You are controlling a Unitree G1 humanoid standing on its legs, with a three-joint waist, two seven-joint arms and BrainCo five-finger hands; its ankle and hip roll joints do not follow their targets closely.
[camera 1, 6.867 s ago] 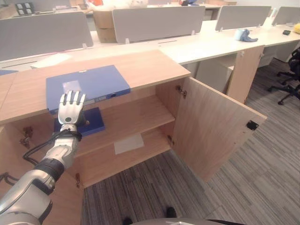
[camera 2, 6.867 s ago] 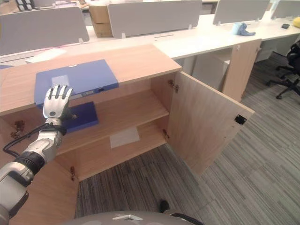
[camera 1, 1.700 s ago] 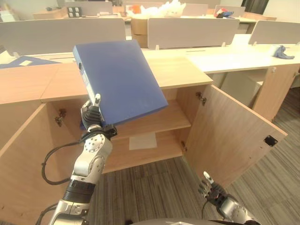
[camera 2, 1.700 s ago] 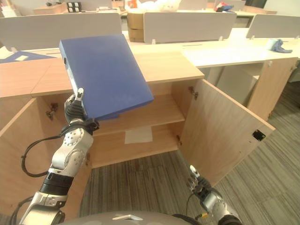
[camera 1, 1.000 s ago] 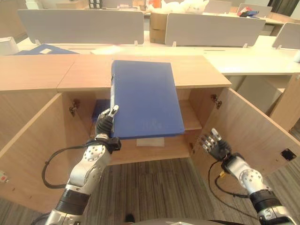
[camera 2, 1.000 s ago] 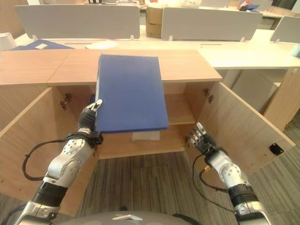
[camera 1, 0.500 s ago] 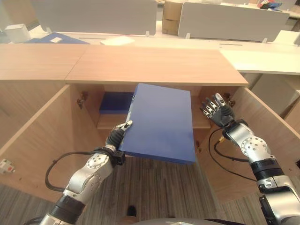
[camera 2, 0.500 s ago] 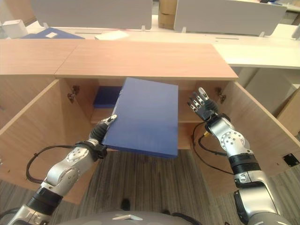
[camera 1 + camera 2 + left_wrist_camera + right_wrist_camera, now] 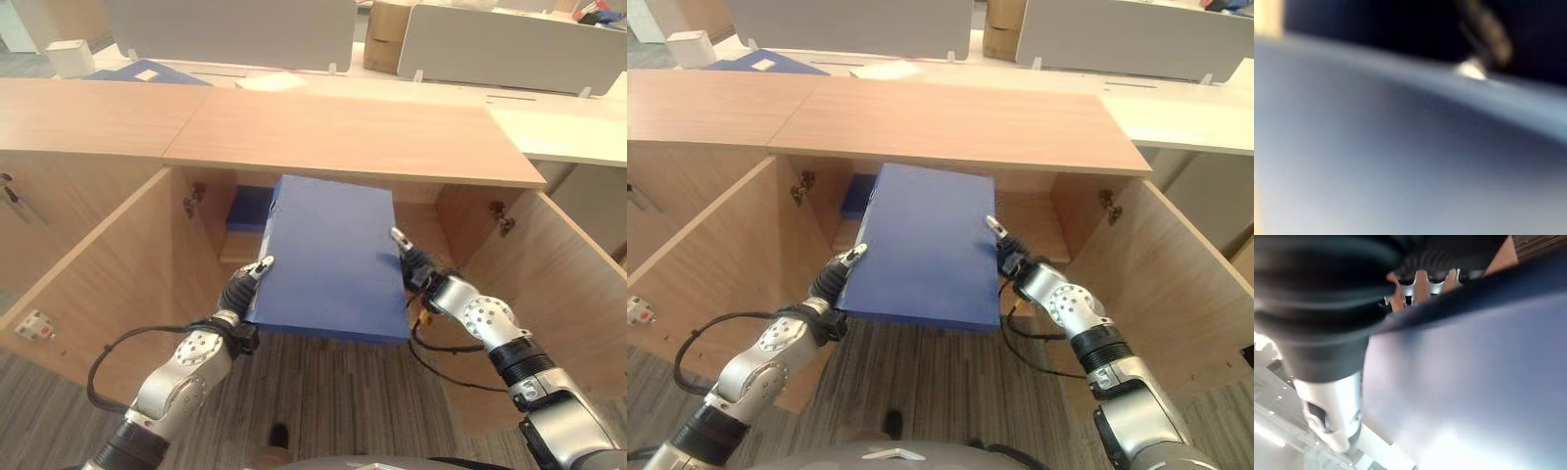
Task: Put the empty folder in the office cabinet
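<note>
A blue folder (image 9: pixel 328 255) lies nearly flat in the air in front of the open wooden cabinet (image 9: pixel 343 132), its far end pointing into the opening. My left hand (image 9: pixel 235 304) pinches the folder's near left corner, thumb on top and fingers underneath. On the folder's right edge sits my right hand (image 9: pixel 416 272), one digit over the top and the rest below. The right wrist view shows the folder's cover (image 9: pixel 1474 367) close up, with fingers (image 9: pixel 1422 284) curled past its edge. In the left wrist view the blue cover (image 9: pixel 1376 161) sits right against the camera.
A second blue folder (image 9: pixel 250 208) lies inside on the cabinet's shelf at the left. Both doors stand open, one at the left (image 9: pixel 108 264) and one at the right (image 9: pixel 558 284). On the desk behind are another blue folder (image 9: pixel 147 71) and a white box (image 9: pixel 67 57).
My right hand, which was apart from the folder, has come, still open, to its right edge. The folder has levelled and moved toward the opening. The camera has shifted.
</note>
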